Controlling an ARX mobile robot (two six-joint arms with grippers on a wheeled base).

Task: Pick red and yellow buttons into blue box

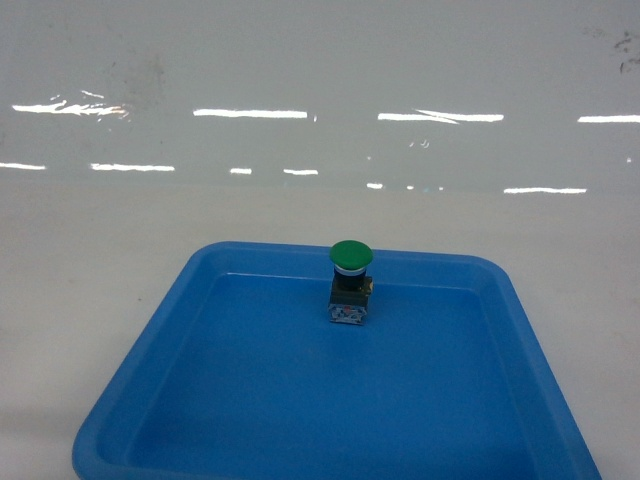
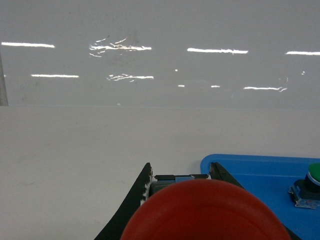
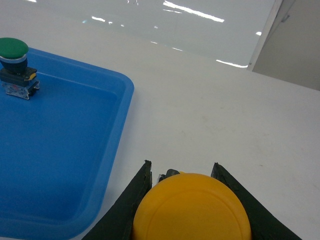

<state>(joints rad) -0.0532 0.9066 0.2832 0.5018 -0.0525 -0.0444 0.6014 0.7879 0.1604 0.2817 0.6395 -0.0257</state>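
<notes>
- The left gripper (image 2: 180,176) is showing in its wrist view as two black jaws standing either side of the red button (image 2: 206,212); the jaws are closing on the button's body, with the red cap filling the bottom of the view at 6 o'clock.
- The right gripper (image 3: 181,171) is holding the yellow button (image 3: 192,209) the same way, its jaws pressing in from both sides just behind the yellow cap, which is sitting at 6 o'clock in that wrist view.
- Both held buttons are hanging above the white desk (image 1: 90,260), outside the tray (image 1: 150,350): the red one is sitting off the tray's left edge, the yellow one off its right edge.
- The tray is lying flat on the desk, shallow and blue, with rounded corners; in the left wrist view its corner (image 2: 235,162) is showing at 3 to 4 o'clock, and in the right wrist view its rim (image 3: 122,115) is running down the left half at 9 o'clock.
- A green button (image 1: 351,283) is standing upright inside the tray near the far rim, at 12 o'clock of the tray in the head view, its green cap on top of a black body and clear base.
- Neither gripper is showing in the head view.
- The blue box is this tray, appearing in all three views.
- A glossy white wall (image 1: 320,80) is rising behind the desk, reflecting strips of ceiling light.
</notes>
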